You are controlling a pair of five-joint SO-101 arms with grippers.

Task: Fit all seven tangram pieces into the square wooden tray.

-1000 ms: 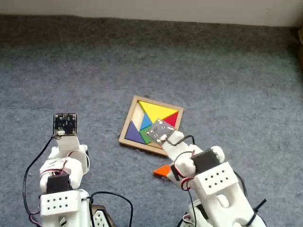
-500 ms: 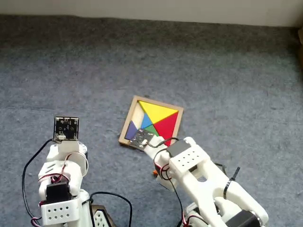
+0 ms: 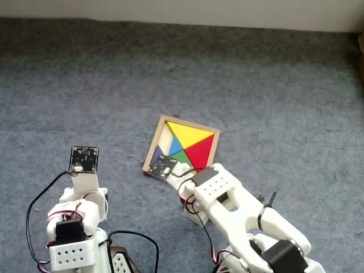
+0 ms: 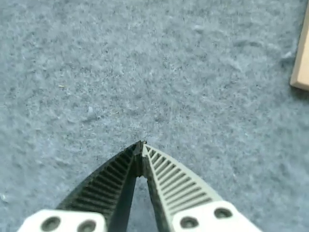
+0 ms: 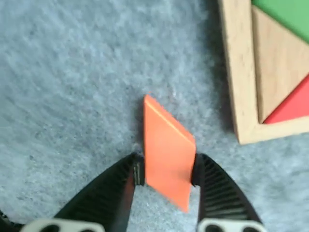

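Note:
The square wooden tray (image 3: 161, 128) lies mid-carpet holding yellow (image 3: 186, 134), red (image 3: 202, 151), green (image 3: 181, 157), blue (image 3: 174, 145) and purple (image 3: 156, 153) pieces. My right arm (image 3: 215, 190) reaches over the tray's near edge. In the right wrist view an orange parallelogram piece (image 5: 166, 145) lies on the carpet just outside the tray's rim (image 5: 239, 77). My right gripper (image 5: 166, 166) is closing on it, a finger at each long side. A bare wooden gap (image 5: 275, 72) shows between green (image 5: 285, 14) and red (image 5: 294, 108). My left gripper (image 4: 140, 147) is shut over bare carpet.
Grey carpet covers the whole table. My left arm (image 3: 79, 199) stands at the near left, well apart from the tray; a corner of the tray (image 4: 301, 58) shows off to one side of its gripper. A pale wall edge runs along the far side.
My right arm swung left and stretched lower, its wrist shifting from over the tray's middle to the tray's near left corner. The left arm's wrist drifted slightly nearer and to the right.

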